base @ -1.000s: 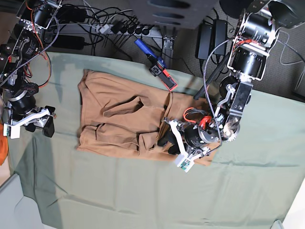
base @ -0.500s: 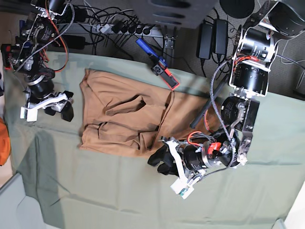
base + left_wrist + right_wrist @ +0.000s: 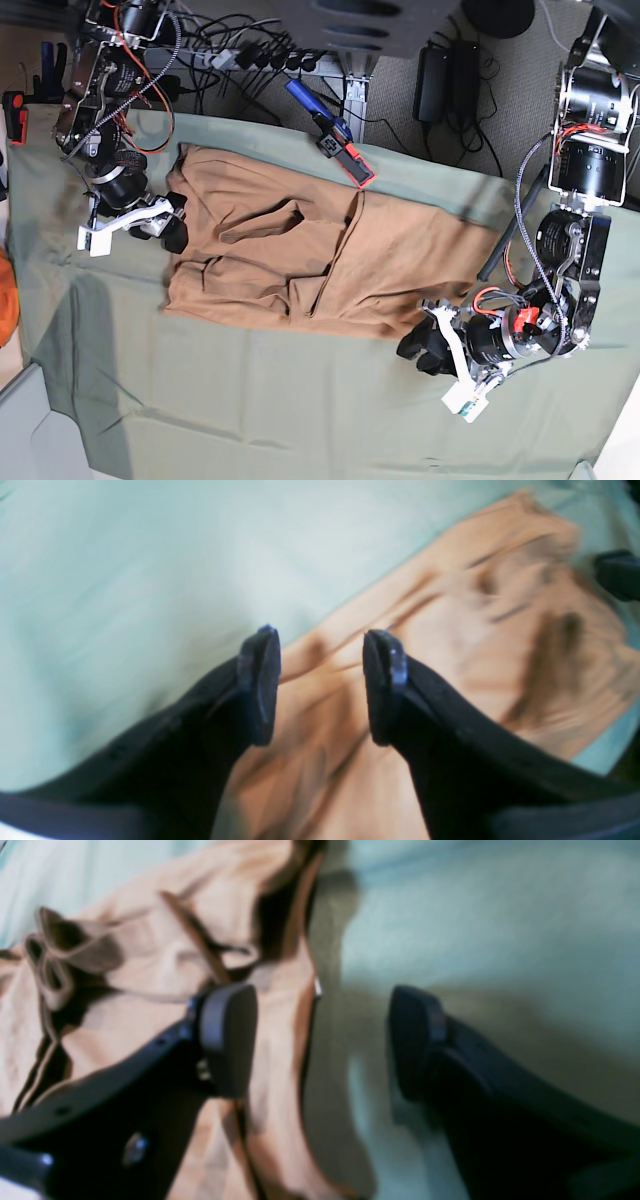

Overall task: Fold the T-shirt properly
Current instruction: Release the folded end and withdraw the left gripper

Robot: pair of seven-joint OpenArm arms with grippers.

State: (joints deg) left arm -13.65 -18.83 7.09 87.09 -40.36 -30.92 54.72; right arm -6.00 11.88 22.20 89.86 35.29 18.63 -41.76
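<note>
The tan T-shirt [image 3: 300,255] lies crumpled and partly folded on the sage-green sheet [image 3: 250,400], with creases across its middle. My left gripper [image 3: 422,348] is open and empty at the shirt's lower right corner in the base view. In the left wrist view, this gripper [image 3: 320,680] hovers over the shirt's [image 3: 450,630] edge. My right gripper [image 3: 165,228] is open at the shirt's left edge. In the right wrist view, this gripper [image 3: 320,1040] straddles that edge: one finger [image 3: 227,1035] is over the shirt [image 3: 150,965], the other over the sheet [image 3: 500,940]. Both wrist views are blurred.
A blue and red tool [image 3: 330,132] lies at the sheet's upper edge in the base view. A power strip and cables [image 3: 260,55] sit behind it. A bright orange object [image 3: 5,300] shows at the left edge. Bare sheet fills the lower half.
My right gripper has moved right and down to the shirt's left edge. My left gripper has moved off the shirt's right part to its lower right corner in the base view, uncovering that part.
</note>
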